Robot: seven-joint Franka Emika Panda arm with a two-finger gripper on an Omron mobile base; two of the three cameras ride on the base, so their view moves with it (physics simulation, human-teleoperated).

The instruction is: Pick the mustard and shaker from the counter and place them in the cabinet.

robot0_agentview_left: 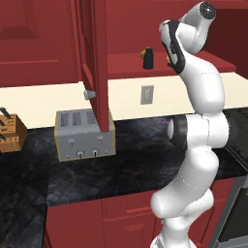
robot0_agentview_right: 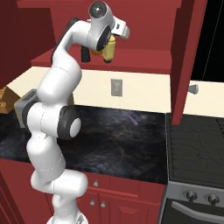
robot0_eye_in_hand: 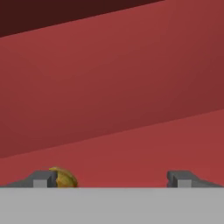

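Observation:
The cabinet stands open, its tall red door [robot0_agentview_left: 97, 63] swung out with a grey knob [robot0_agentview_left: 89, 94]. On its red shelf [robot0_agentview_right: 144, 59] the dark shaker [robot0_agentview_left: 147, 58] stands upright. Just right of it stands the yellow mustard [robot0_agentview_right: 109, 50], directly under my raised hand. In the hand view my gripper [robot0_eye_in_hand: 112, 179] is open wide, facing the cabinet's red back wall. The mustard's top [robot0_eye_in_hand: 65, 178] pokes up beside the left fingertip [robot0_eye_in_hand: 43, 178], between the fingers but not yet gripped. The black marbled counter [robot0_agentview_right: 109, 140] lies below.
A grey toaster [robot0_agentview_left: 85, 134] sits on the counter under the open door, with a knife block [robot0_agentview_left: 9, 131] at the far left. A stove [robot0_agentview_right: 197, 148] adjoins the counter on the right. A wall outlet [robot0_agentview_left: 147, 95] is on the cream backsplash.

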